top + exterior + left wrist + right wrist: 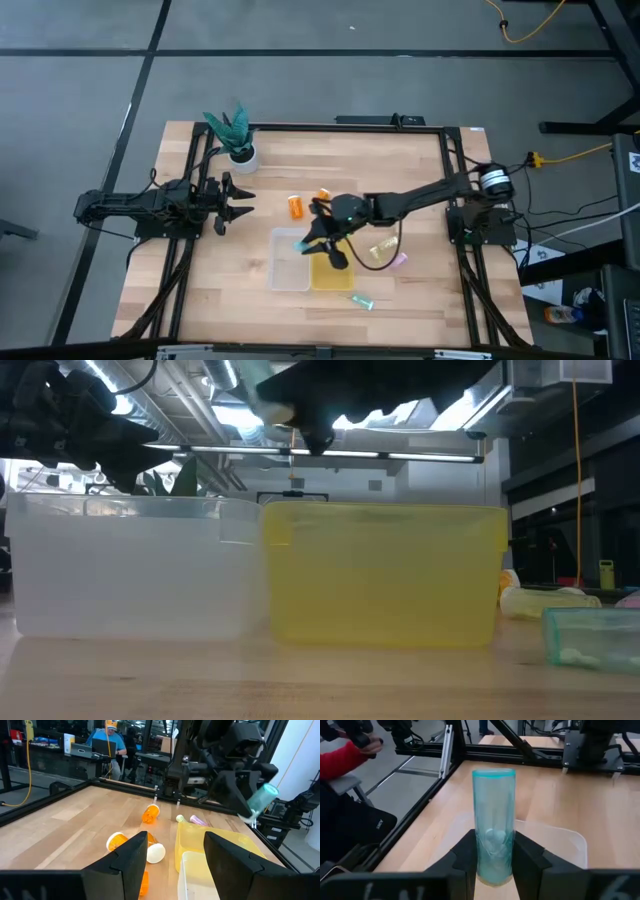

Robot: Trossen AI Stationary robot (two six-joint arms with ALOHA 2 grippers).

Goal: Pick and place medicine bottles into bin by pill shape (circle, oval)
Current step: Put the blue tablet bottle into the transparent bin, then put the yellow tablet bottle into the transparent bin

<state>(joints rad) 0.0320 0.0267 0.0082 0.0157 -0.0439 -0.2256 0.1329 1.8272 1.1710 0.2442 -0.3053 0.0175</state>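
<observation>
Two bins sit side by side at the table's middle, and the step in hand is dropping a held vial into the correct one. Starting at the left, the left gripper [238,198] waits beside the potted plant [235,135], its fingers spread and empty, well apart from the work. Next comes the clear bin [290,262], touching the yellow bin [332,275] on its right. Above their shared edge hangs the right gripper [322,240], its fingers pressed onto a teal vial [493,845]; the right wrist view shows the vial gripped low on its body, the clear bin below. To do this well, I would judge the pill shape through the translucent wall first (it looks roundish, though that is hard to tell), then centre the vial fully over the chosen bin, clear of the dividing walls, before releasing. Orange bottles beyond the bins and, farther right, a yellow-green vial [381,249], a purple vial [398,260] and another teal vial [362,301] lie on the table awaiting sorting.
</observation>
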